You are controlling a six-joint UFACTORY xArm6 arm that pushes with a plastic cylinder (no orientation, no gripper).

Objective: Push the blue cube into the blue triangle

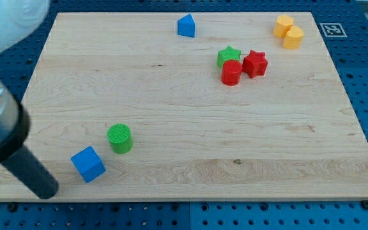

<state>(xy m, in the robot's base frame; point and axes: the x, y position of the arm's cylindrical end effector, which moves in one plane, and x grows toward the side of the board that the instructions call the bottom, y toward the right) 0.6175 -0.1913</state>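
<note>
The blue cube [88,164] lies near the board's bottom left corner. The blue triangle [186,26] stands far off at the view's top, near the board's top edge. My tip [47,190] is at the end of the dark rod that comes in from the view's left. It rests just left of and slightly below the blue cube, a small gap apart from it.
A green cylinder [119,138] stands just up and right of the blue cube. A green star [229,56], a red cylinder [231,73] and a red star [255,63] cluster at upper right. Two yellow blocks [288,32] sit at the top right corner. The wooden board [190,128] lies on a blue pegboard.
</note>
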